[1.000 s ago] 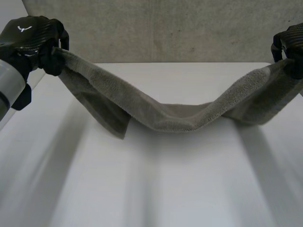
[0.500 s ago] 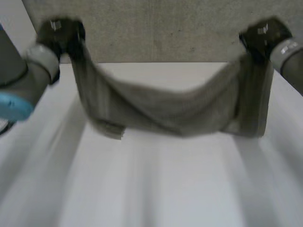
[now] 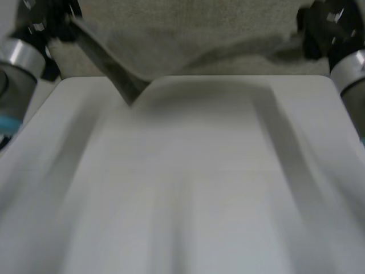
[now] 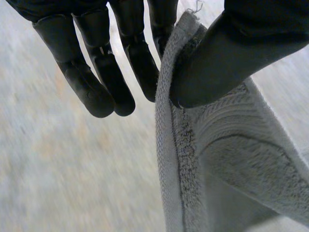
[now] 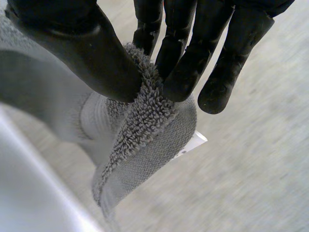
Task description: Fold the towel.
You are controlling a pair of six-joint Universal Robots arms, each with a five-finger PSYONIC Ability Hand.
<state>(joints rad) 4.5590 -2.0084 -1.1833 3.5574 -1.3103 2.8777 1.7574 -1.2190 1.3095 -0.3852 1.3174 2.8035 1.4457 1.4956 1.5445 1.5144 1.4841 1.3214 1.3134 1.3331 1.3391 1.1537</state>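
The grey towel [image 3: 188, 28] hangs in the air above the table's far edge, stretched between my two hands. A darker flap [image 3: 111, 65] of it droops below my left hand [image 3: 48, 23]. In the left wrist view my left hand [image 4: 96, 82] pinches the towel's hemmed corner [image 4: 217, 169] between thumb and fingers. My right hand [image 3: 325, 28] is high at the far right. In the right wrist view my right hand [image 5: 188, 58] pinches the opposite corner of the towel [image 5: 140, 145], thumb against fingers, and a small white label [image 5: 193, 142] sticks out below the grip.
The white table [image 3: 188, 188] lies below the towel, with its far edge just under the hanging cloth. A grey concrete wall [image 3: 63, 63] stands behind the table.
Both hands have risen and swung away toward the far edge. The towel has moved away with them and no longer sags in the middle; it now hangs stretched between them.
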